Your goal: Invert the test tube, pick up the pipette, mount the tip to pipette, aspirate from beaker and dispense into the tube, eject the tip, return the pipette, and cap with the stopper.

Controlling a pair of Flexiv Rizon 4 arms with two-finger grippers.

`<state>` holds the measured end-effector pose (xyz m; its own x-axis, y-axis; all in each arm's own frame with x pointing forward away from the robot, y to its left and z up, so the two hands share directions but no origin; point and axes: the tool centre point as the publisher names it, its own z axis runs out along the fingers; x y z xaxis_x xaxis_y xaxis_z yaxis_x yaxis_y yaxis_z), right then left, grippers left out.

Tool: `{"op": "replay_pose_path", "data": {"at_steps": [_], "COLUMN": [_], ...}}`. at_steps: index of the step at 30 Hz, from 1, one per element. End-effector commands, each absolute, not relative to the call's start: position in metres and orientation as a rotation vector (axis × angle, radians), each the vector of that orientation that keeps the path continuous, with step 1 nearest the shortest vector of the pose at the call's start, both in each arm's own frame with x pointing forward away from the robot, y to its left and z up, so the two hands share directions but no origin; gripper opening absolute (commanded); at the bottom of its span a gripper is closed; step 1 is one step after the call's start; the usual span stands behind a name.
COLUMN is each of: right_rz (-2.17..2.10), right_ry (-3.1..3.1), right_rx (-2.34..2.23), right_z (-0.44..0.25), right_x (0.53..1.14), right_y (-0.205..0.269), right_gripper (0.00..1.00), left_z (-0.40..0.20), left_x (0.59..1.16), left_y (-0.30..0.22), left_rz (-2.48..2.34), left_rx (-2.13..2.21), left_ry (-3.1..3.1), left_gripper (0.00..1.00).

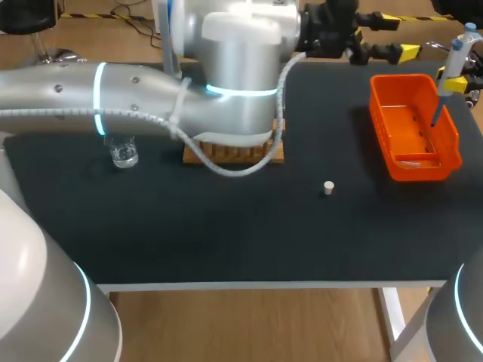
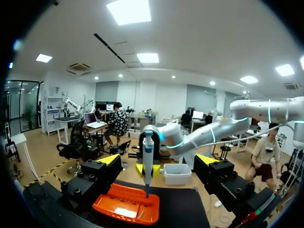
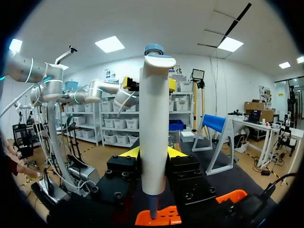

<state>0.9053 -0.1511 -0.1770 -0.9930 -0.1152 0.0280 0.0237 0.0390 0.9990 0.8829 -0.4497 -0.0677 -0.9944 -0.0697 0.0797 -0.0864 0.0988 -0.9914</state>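
Black table (image 1: 226,226) w/ an orange bin (image 1: 400,78) at its far right. A wooden rack (image 1: 226,155) sits mid-back, mostly under the L arm, w/ a clear beaker (image 1: 123,151) just left of it. A small pale stopper (image 1: 328,187) lies alone btwn rack and bin. R gripper (image 3: 153,154) is clamped on the pipette (image 3: 154,109), both fingers against the barrel, holding it upright. In the head view the pipette's lower end hangs over the bin, apparently inside the rim line; can't say if it touches anything there. L gripper (image 1: 394,36) is at the table's far edge, behind and left of the bin, fingers spread wide w/ nothing btwn them and the pipette well ahead of it. Tube isn't visible. It's prob. in the rack behind the L arm, so can't tell if it's been inverted or filled. Progress, as a judgement: pipette pickup is done, and capping isn't, since the stopper is on the table. Pipette over the bin fits either a fresh pickup or the eject-tip step. A pale sliver lies on the bin floor, too small to ID, and I can't tell if a tip is mounted. Left at min.: return pipette, cap tube. Poss. the whole tip/aspirate/dispense run is left too.
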Motion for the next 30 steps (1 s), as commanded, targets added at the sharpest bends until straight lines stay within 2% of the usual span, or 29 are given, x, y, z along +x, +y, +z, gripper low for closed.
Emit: {"op": "replay_pose_path", "data": {"at_steps": [1, 22, 30], "right_rz": [-2.104, -2.104, -2.104], "right_ry": [-2.192, -2.192, -2.192], "right_rx": [0.099, 0.099, 0.099], "right_z": [-0.176, -0.176, -0.176], "right_x": [0.905, 0.905, 0.905], "right_y": [-0.152, -0.152, -0.152], "right_gripper": [0.0, 0.0, 0.0], "left_z": [-0.068, -0.071, -0.08], "left_x": [0.874, 0.871, 0.861], "left_y": [-0.397, -0.389, -0.336], "left_rz": [2.081, 2.096, 2.091], "left_rx": [0.151, 0.177, 0.198], "left_ry": [-2.312, -2.304, -2.431], "left_gripper": [1.0, 1.0, 1.0]}}
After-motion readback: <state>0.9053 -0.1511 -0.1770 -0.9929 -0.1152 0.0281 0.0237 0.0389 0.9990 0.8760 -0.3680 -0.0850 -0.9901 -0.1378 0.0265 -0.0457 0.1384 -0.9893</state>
